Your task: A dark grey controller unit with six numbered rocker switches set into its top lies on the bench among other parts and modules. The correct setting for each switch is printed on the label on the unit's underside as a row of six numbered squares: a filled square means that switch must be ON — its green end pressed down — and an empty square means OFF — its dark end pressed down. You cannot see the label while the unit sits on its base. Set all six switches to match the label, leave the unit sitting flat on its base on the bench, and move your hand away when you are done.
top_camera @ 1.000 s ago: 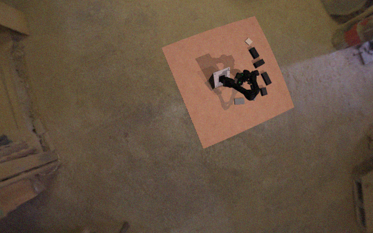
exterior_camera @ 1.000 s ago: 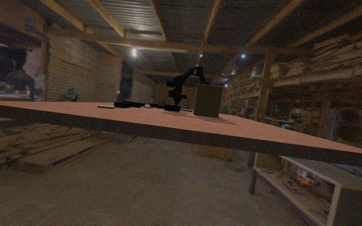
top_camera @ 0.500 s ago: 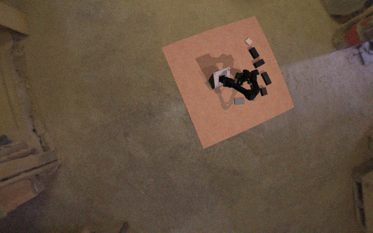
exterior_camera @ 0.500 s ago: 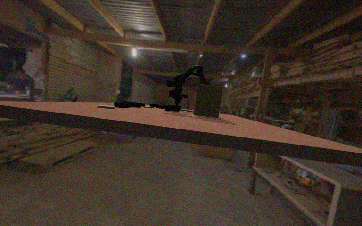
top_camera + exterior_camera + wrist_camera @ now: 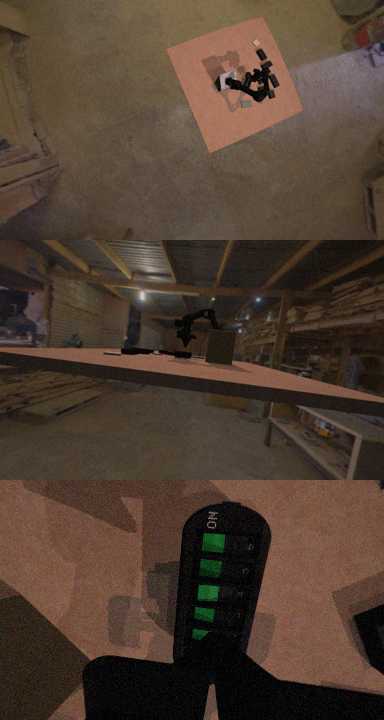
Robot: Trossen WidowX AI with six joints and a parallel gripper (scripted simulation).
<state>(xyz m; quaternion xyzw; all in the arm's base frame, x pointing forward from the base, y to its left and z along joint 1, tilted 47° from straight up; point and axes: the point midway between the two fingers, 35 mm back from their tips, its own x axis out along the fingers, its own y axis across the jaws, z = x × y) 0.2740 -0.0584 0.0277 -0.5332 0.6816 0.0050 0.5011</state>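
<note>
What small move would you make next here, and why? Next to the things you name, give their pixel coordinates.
Probably shift the closed black gripper (image 5: 185, 346) (image 5: 214, 639) slightly aside, staying above the dark grey controller unit (image 5: 247, 81) (image 5: 215, 583): in the wrist view its fingertips cover the row's near end, hiding the lowest switches, while the green ends of the farther ones show clearly.

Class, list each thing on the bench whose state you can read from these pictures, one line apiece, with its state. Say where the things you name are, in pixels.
Gripper (image 5: 185, 346) (image 5: 214, 639): shut, with nothing between its fingers, raised above the bench.
Controller unit (image 5: 247, 81) (image 5: 215, 580): switch side up, label side hidden.
Rocker switches: green ends visible on five; which ends are pressed down, I cannot tell.
Arm (image 5: 249, 91) (image 5: 198, 314): bent, reaching over the bench.
</note>
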